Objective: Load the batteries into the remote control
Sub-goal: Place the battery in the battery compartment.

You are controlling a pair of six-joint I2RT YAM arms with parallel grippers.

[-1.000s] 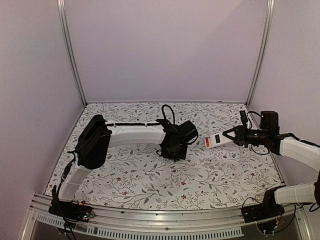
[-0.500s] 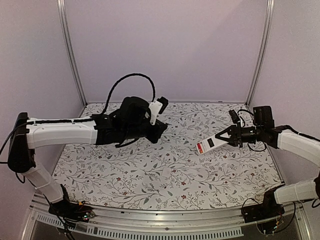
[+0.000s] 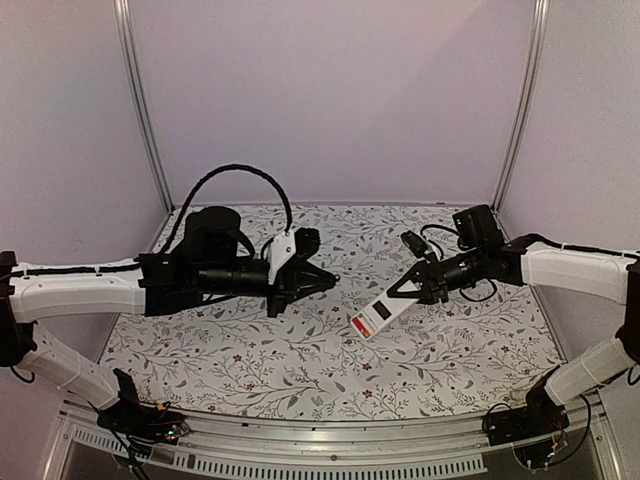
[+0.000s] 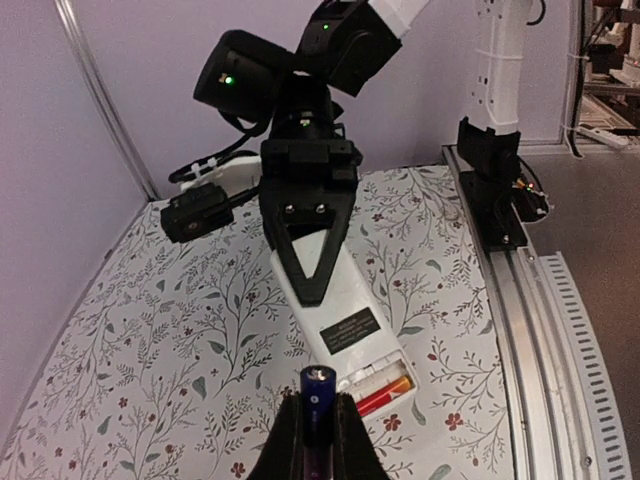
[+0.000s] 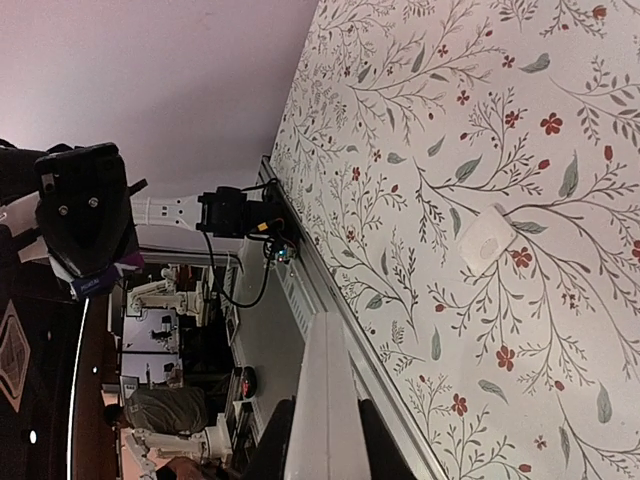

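Scene: two robot arms meet above a flower-patterned table, both lifted clear of it.
Left gripper: pinched narrow on one battery, whose dark end points forward at the remote.
Right gripper: clamped on one end of the remote control, holding it in the air and slanting it down toward the left arm.
Remote position: back side up in the left wrist view, with the cover off and the bay open at the free end.
Second battery: red, already lying in the bay; the slot beside it looks vacant.
Loose piece: small, white and flat, on the table below the remote. It may be the bay cover, but I cannot tell.
Risk, alignment: the held battery points end-on at the bay, so without turning to lie along the slot it would likely jam or ride over the seated one.
Risk, polarity: which end should lead cannot be read here.
Risk, leverage: the remote is gripped at one end only, so a push at the free end could tilt it in the jaws or jolt the seated battery out.
Risk, drop: a thin round battery could slip and fall to the table.
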